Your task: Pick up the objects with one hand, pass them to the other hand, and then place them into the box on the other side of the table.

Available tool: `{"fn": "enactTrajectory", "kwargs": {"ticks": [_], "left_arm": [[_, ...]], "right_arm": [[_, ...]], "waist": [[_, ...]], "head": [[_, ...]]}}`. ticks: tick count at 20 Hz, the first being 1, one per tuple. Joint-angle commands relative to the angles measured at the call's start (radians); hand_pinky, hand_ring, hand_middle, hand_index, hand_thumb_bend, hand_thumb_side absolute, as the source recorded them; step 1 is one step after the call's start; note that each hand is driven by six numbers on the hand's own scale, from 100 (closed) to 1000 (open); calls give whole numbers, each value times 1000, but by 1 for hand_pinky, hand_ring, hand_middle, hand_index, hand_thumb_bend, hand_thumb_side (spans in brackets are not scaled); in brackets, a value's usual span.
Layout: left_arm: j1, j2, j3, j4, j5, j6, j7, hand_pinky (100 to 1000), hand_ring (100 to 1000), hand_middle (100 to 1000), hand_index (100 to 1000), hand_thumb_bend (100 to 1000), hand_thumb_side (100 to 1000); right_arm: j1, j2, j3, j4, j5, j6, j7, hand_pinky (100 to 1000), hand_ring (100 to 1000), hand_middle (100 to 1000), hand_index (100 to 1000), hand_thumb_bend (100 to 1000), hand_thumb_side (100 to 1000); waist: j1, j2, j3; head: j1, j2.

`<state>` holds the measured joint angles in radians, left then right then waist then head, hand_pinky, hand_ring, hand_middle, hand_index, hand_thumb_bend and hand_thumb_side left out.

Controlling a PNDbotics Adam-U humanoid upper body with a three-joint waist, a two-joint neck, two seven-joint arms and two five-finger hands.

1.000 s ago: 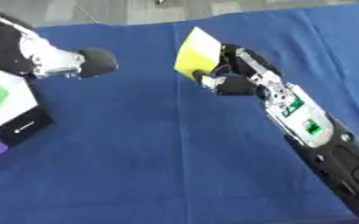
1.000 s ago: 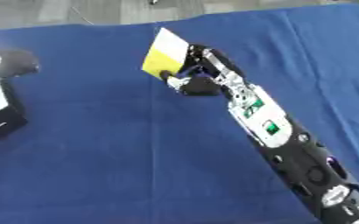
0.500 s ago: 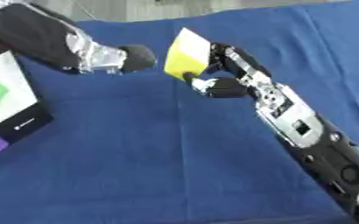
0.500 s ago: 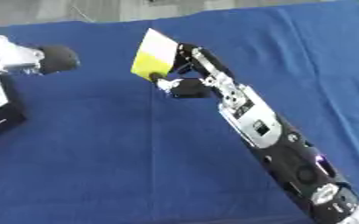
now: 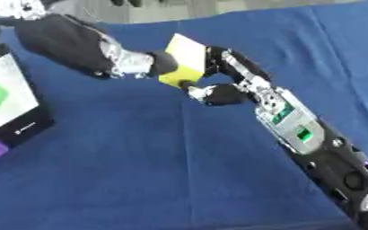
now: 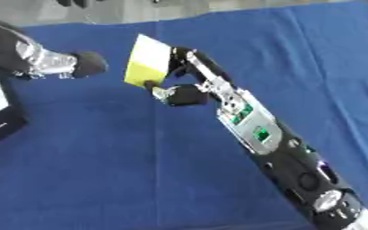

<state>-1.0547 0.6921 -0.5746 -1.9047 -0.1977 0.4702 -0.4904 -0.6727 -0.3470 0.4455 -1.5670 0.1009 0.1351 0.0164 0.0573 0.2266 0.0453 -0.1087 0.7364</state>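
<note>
Pinching 1 yellow block (image 6: 146, 61), the right hand (image 6: 189, 85) meets the left hand (image 5: 160, 64).

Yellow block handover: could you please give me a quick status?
Right robot hand pinching yellow block above blue table. Left robot hand beside block, not gripping. Box far left. Path unobstructed.

Yellow block (image 6: 149, 62) paling to white at the top — blue tablecloth (image 5: 140, 170), black-edged white box (image 5: 10, 108) with green patch.
</note>
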Motion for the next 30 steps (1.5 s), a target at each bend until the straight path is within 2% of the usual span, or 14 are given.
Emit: {"fn": "enactTrajectory", "kwargs": {"ticks": [1, 8, 14, 21, 23, 26, 27, 29, 30], "left_arm": [[-10, -7, 2, 40, -28, -12, -12, 757, 742, 739, 790, 548, 521], [14, -23, 10, 129, -80, -63, 15, 757, 745, 741, 792, 528, 511], [31, -27, 6, 197, -69, -129, 1, 755, 745, 745, 795, 509, 515], [56, -32, 27, 252, -57, -156, 30, 749, 736, 734, 788, 493, 533], [63, -29, 36, 269, -38, -160, 47, 745, 730, 726, 783, 402, 548], [71, -24, 45, 295, -22, -170, 74, 743, 729, 725, 783, 362, 498], [73, -23, 45, 304, -20, -178, 74, 743, 729, 726, 783, 326, 446], [77, -23, 49, 316, -11, -202, 64, 745, 730, 728, 790, 342, 349], [79, -23, 53, 322, -4, -216, 57, 747, 731, 727, 794, 378, 320]], "right_arm": [[-22, -11, 5, -33, 9, -5, 12, 722, 719, 501, 567, 100, 231], [-26, -19, 18, -66, 9, -8, 22, 720, 718, 501, 566, 100, 223], [-30, -27, 30, -86, 2, -2, 31, 712, 717, 501, 566, 100, 218], [-33, -33, 41, -123, -6, 0, 36, 707, 717, 502, 567, 100, 217], [-34, -32, 42, -128, -10, 4, 34, 705, 717, 502, 567, 100, 217], [-37, -32, 44, -137, -18, 8, 34, 702, 717, 502, 567, 100, 220], [-38, -32, 45, -139, -21, 9, 34, 702, 717, 502, 567, 100, 221], [-39, -32, 46, -144, -29, 12, 36, 701, 717, 503, 568, 100, 221], [-40, -32, 47, -148, -32, 12, 38, 700, 717, 503, 568, 100, 221]], "waist": [[1, -32, 0], [1, -27, -2], [0, -23, -2], [0, -19, -6], [0, -18, -6], [1, -17, -7], [1, -17, -7], [1, -16, -8], [1, -16, -8]], "head": [[0, -5], [1, -7], [-1, -11], [-1, -6], [-3, -6], [-3, -7], [-4, -9], [-3, -9], [-3, -8]]}}
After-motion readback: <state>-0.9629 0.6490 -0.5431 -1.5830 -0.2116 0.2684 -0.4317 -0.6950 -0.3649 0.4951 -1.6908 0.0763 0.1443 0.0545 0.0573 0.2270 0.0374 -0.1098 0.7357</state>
